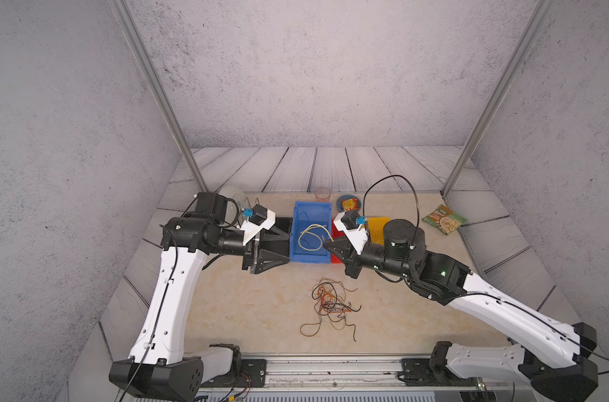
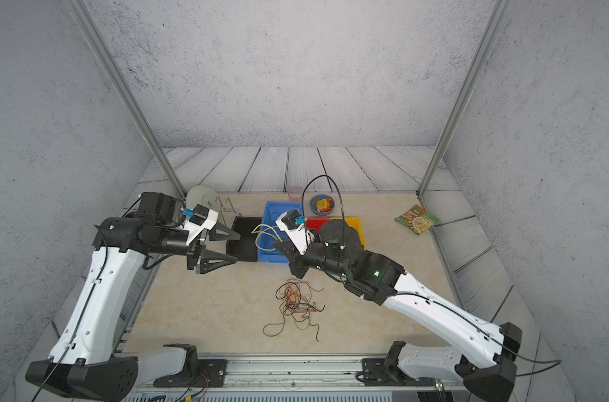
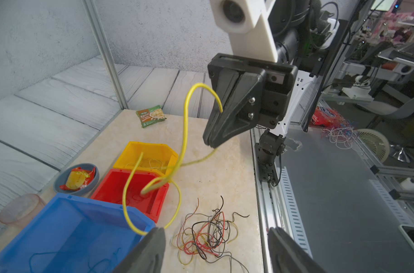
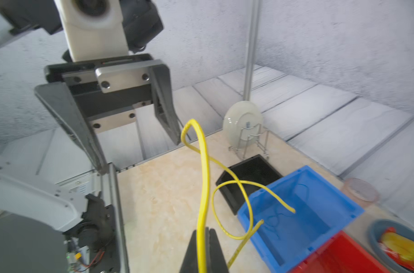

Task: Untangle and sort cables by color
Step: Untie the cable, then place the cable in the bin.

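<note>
The right pincer (image 4: 204, 230) is clenched on a yellow cable (image 4: 204, 179) that loops in the air over the blue bin (image 4: 262, 245), the left pincer (image 4: 139, 153) stands released, jaws wide, near that loop, and the other cables (image 1: 331, 302) lie tangled on the table (image 1: 244, 313).

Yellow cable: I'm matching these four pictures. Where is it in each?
Top view: yellow cable loops over the blue bin.
Top view: loop crosses the bin's edge.
Left wrist: hangs from the shut right hand.
Right wrist: rises from that hand, beside the bin.
Shared landmark: blue bin.
</note>
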Motion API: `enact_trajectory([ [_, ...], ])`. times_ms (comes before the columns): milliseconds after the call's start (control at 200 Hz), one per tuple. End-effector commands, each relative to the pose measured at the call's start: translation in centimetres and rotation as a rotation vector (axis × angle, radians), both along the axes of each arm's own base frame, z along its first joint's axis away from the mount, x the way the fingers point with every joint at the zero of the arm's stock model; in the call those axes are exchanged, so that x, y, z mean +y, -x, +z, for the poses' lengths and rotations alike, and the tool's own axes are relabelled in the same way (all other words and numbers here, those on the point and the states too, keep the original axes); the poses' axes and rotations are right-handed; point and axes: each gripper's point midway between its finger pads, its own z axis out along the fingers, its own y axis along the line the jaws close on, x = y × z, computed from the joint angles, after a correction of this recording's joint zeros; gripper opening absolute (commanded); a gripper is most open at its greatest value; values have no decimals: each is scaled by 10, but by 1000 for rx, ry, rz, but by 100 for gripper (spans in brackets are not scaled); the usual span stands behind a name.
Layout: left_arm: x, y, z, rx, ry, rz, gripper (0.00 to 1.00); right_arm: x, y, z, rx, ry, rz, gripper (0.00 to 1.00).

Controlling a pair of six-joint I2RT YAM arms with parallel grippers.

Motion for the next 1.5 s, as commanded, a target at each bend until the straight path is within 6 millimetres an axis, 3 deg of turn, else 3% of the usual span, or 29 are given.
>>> enact_trajectory([
  [0,3,-28,-25,69,-70,115,86,-55,-38,-13,-36,168,-278,0],
  [115,12,-47,-56,69,-159,204,89,-110,-71,-39,22,318,-479,0],
  [245,19,-58,-86,67,-227,258,91,-186,-111,-72,135,341,-745,0],
  [325,24,-65,-104,66,-267,294,94,-210,-127,-92,209,334,-822,0],
  [560,53,-89,-134,32,-412,489,95,-209,-156,-127,315,315,-854,0],
  [786,77,-88,-157,38,-538,584,95,-202,-166,-164,426,341,-860,0],
  [916,77,-79,-165,60,-544,572,95,-195,-181,-194,456,381,-842,0],
  [1201,73,-66,-166,78,-535,518,95,-172,-212,-236,568,350,-822,0],
  [1346,68,-59,-168,91,-518,477,95,-182,-223,-273,612,388,-886,0],
  [1496,74,-56,-174,85,-552,487,95,-198,-221,-296,660,397,-956,0],
])
